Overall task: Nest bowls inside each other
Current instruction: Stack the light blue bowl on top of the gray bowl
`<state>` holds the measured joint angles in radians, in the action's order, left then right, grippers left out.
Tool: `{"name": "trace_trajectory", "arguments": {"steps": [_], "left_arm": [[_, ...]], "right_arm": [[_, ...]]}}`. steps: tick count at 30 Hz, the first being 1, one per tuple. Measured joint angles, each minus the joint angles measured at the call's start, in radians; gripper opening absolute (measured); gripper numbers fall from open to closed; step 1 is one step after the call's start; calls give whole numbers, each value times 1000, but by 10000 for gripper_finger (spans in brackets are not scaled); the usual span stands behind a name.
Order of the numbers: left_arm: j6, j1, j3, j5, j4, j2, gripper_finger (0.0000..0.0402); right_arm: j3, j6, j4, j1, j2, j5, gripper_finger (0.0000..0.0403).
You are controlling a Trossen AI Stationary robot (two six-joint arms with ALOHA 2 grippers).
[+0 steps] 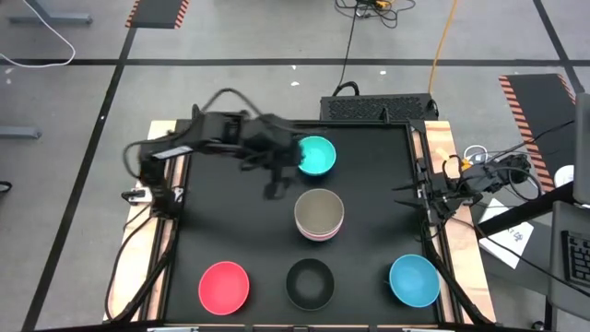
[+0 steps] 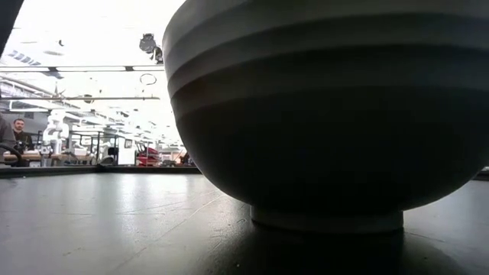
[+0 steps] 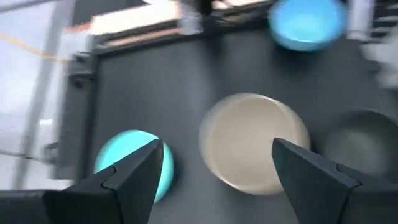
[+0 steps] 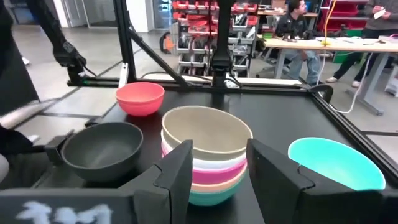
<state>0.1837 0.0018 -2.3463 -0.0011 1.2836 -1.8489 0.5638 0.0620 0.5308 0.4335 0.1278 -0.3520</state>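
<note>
High view: the left tool [image 1: 277, 171] is seen above the black bench [image 1: 369, 231], to the left of the turquoise bowl [image 1: 316, 156] and the bowl stack [image 1: 319, 214]. The right tool [image 1: 410, 191] is parked at the bench's right edge.

Left wrist view: fingers [image 3: 134, 171] are spread wide, empty, the stack beyond them.

Right wrist view: jaws are partly open, holding nothing.

Bright overhead glare in the low view; left wrist view motion-blurred.

stack [image 4: 207, 155]: olive-grey top, then white, magenta, salmon, turquoise rims | loose bowls: turquoise [image 1: 316, 156], pink-red [image 1: 224, 286], black [image 1: 310, 282], blue [image 1: 414, 280] | table [image 1: 230, 221]: black
</note>
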Motion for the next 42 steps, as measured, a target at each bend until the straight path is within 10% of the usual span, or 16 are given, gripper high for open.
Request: {"name": "trace_trajectory", "arguments": {"steps": [8,21,29,42], "left_arm": [[-44,-191,289,-76,-125,263,293],[-68,-361,1088,-229,-739,733,260],[-93,-365,1247,-230,-808,828,263],[-109,-405,1284,-183,-746,887,262]], "right_arm": [[0,0,-4,0,18,-73,144],[76,-76,-122,-124,182,-187,144],[109,-47,-287,-278,477,22,144],[271,-116,-347,-871,722,484,144]]}}
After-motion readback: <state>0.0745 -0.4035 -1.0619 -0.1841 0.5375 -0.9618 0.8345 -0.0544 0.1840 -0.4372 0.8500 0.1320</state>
